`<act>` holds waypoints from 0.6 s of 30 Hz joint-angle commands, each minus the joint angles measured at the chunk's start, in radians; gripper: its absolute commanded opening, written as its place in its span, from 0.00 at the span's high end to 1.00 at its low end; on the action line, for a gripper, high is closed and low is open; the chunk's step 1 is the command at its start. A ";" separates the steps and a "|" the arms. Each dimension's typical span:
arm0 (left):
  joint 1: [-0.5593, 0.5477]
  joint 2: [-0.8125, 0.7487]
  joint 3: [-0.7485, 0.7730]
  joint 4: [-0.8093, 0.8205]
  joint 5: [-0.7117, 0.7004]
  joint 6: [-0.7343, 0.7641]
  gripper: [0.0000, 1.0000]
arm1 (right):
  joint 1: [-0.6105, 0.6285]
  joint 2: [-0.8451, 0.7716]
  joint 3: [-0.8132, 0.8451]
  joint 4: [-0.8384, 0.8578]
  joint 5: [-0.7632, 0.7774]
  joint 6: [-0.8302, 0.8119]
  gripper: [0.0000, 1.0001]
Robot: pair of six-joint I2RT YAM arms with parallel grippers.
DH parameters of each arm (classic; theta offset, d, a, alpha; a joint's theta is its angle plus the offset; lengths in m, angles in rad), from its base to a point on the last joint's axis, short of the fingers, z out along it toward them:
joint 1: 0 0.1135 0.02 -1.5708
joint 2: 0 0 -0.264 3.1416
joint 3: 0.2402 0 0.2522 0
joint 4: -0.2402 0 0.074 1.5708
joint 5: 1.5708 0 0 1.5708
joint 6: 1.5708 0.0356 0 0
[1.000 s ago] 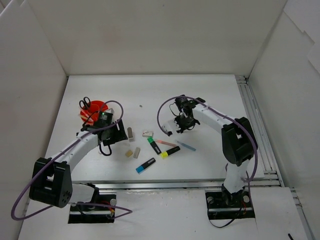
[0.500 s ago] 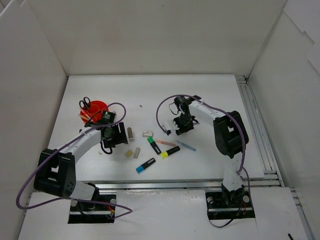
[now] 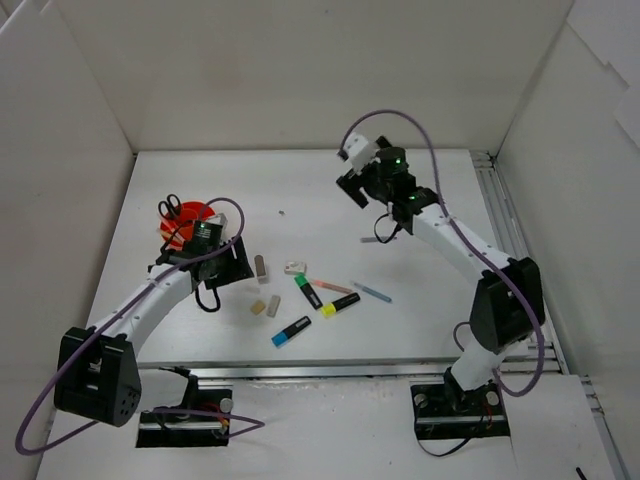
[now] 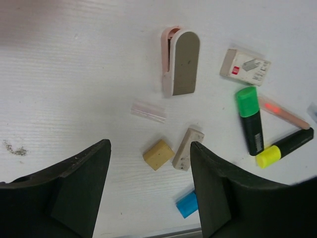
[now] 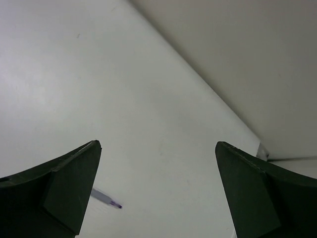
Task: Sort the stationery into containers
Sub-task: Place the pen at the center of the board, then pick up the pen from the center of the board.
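Over the left half of the table (image 3: 420, 330), the left gripper (image 4: 148, 168) hangs open above the loose bits.
Nothing's between its fingers. Right below sit two beige erasers (image 4: 158, 154), with a grey-and-pink piece (image 4: 181, 62), a green highlighter (image 4: 250, 119), a yellow highlighter (image 4: 285, 147) and a blue highlighter (image 4: 187, 203) nearby. The orange holder (image 3: 200, 210) is just beside that wrist, scissors (image 3: 170, 206) standing in it. The right gripper (image 5: 157, 145) is raised toward the back, jaws spread wide and empty, one thin pen (image 5: 105, 197) on the table beneath.
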 commanded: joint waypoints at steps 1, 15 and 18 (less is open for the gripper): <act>0.005 -0.093 -0.010 0.085 0.020 -0.009 0.40 | -0.039 -0.147 -0.069 0.442 0.278 0.606 0.02; 0.005 -0.233 -0.074 0.124 0.065 0.015 0.40 | -0.072 -0.019 0.009 -0.120 0.608 1.630 0.02; 0.005 -0.231 -0.080 0.104 0.034 0.011 0.40 | -0.047 0.074 0.095 -0.262 0.627 1.663 0.02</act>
